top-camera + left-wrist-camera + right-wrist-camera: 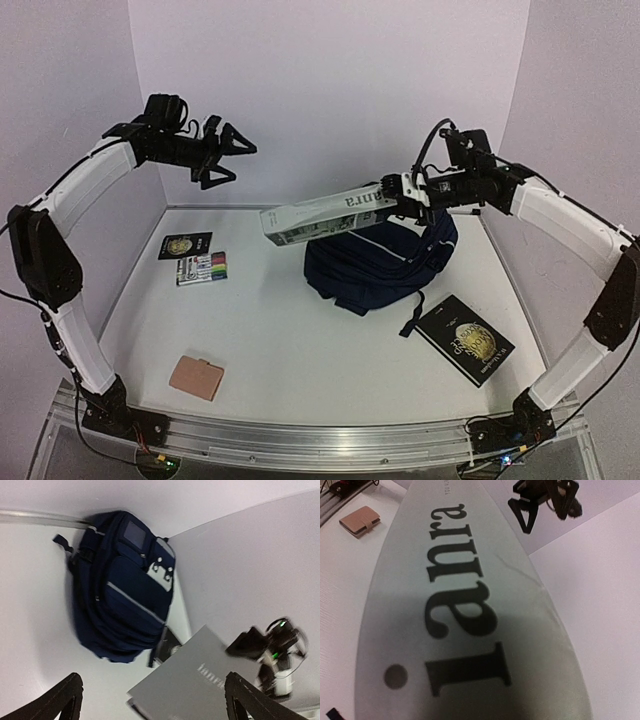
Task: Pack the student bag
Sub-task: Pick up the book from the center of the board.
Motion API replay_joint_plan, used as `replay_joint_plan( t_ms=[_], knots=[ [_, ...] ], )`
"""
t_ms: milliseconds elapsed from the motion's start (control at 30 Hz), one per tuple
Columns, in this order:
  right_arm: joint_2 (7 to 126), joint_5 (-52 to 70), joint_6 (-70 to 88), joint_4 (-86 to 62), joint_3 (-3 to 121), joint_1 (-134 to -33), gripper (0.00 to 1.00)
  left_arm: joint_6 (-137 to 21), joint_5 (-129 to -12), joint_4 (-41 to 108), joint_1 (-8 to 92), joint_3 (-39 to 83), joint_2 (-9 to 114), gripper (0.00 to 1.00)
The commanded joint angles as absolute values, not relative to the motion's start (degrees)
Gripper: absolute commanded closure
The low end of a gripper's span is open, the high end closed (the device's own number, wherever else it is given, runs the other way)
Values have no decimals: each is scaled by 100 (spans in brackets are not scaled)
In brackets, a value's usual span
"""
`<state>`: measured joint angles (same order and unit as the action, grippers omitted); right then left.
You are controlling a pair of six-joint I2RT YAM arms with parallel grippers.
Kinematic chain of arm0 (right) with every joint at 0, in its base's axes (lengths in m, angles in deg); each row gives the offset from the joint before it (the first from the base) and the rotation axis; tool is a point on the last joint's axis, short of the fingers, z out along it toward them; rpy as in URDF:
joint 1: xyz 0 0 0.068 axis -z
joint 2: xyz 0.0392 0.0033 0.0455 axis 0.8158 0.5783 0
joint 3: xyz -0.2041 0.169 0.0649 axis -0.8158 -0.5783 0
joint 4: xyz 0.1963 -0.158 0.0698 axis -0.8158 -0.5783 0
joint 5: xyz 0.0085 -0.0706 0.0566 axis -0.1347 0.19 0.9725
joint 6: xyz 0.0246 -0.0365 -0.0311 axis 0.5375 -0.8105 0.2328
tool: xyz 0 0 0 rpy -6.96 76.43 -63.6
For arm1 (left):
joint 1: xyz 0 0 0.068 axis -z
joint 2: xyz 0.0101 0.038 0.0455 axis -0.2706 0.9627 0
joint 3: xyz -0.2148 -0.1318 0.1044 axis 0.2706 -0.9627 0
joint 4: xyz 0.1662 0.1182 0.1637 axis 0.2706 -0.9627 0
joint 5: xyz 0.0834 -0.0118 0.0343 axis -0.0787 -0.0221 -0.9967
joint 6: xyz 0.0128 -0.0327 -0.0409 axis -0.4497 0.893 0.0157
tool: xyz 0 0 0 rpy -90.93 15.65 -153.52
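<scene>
Top external shows the right pincer (393,197) holding a grey box (325,218) over the student bag (365,270), left pincer (243,162) wide.

The top view looks down from above the near edge over the whole bench (300,340), the left wrist view faces the student bag (120,590) and grey box (190,685) from afar, and the right wrist view sits close against that same box.
</scene>
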<state>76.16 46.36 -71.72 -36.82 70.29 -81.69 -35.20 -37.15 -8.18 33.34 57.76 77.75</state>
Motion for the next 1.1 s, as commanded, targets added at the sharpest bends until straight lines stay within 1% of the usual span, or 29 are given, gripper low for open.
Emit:
replay_joint_plan(
  t_ms=[0, 67, 200, 300, 433, 567, 800, 1067],
  knots=[
    [8130, 4499, -6673, -5853, 7956, -8149, 83, -6211, -4856, -2046, 3922, 5340, 6866, 0],
    [8429, 4497, -6538, -6531, 8377, -8152, 84, -6752, -4946, -2190, 4298, 5129, 6669, 0],
    [9025, 4592, -6717, -7855, 9061, -8154, 86, -7140, -4717, -2250, 4715, 5248, 6686, 0],
    [9263, 4577, -6689, -8276, 9314, -8148, 86, -7326, -4727, -2402, 5209, 5507, 6884, 0],
    [9460, 4557, -7099, -8857, 9545, -8158, 84, -7615, -4855, -2822, 5877, 5825, 7241, 0],
    [9477, 4528, -7258, -8929, 9537, -8224, 84, -7960, -4834, -3023, 6159, 6126, 7638, 1],
    [9437, 4526, -7361, -9027, 9476, -8294, 84, -8226, -4716, -2785, 6462, 6256, 8048, 5],
    [9453, 4618, -7351, -9030, 9484, -8353, 84, -8575, -5237, -3140, 6931, 6503, 8550, 17]
  ],
)
